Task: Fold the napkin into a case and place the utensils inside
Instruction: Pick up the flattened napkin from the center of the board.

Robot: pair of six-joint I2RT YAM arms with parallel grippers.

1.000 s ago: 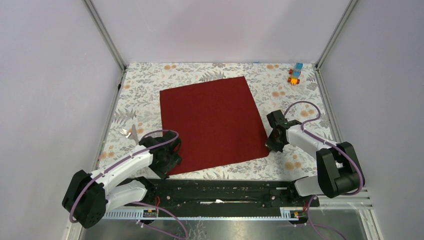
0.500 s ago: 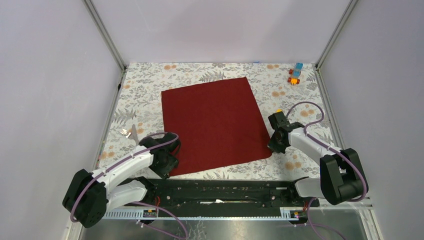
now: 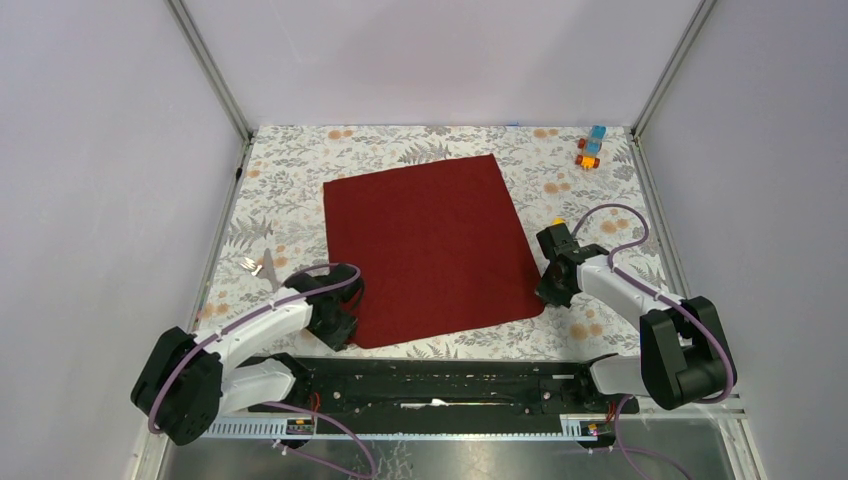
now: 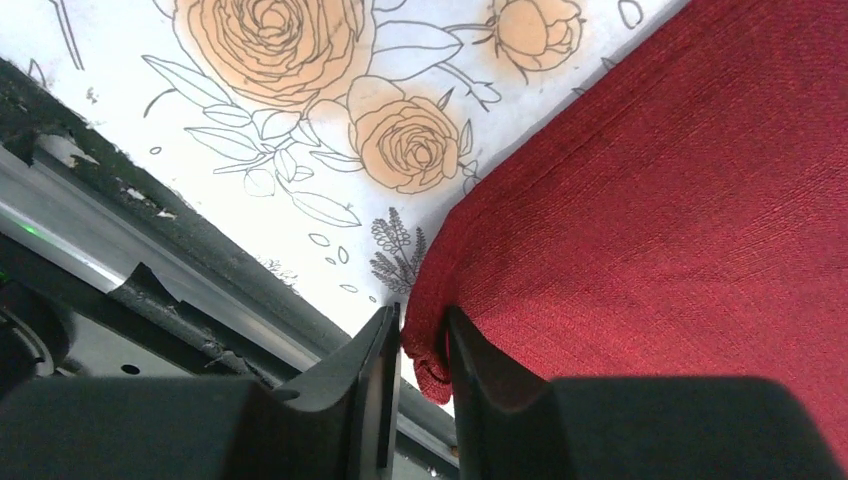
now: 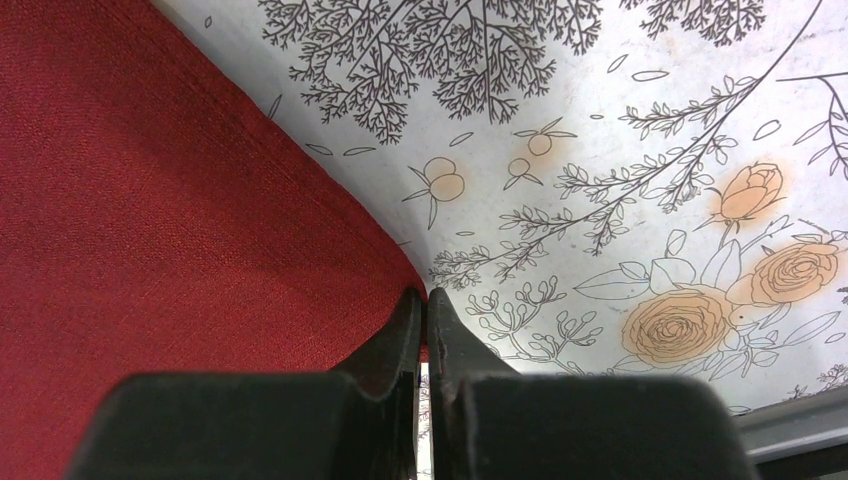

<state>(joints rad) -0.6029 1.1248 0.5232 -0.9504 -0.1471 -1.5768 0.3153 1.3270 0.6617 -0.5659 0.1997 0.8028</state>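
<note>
Both arms (image 3: 255,326) are white shells with chunky black joints (image 3: 688,350), loopy purple cables (image 3: 612,208), and matte black wedge-shaped gripper fingers (image 4: 372,385).

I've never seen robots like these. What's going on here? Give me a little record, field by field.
napkin: dark red, flat and unfolded on the floral table
left gripper: at the napkin's near left corner, jaws slightly apart, cloth between them; firm grip unclear
right gripper: shut on the near right corner
utensils: silver, on the table left of the napkin, outside it
toy blocks: far right corner, untouched
task stage: folding not yet begun
</note>
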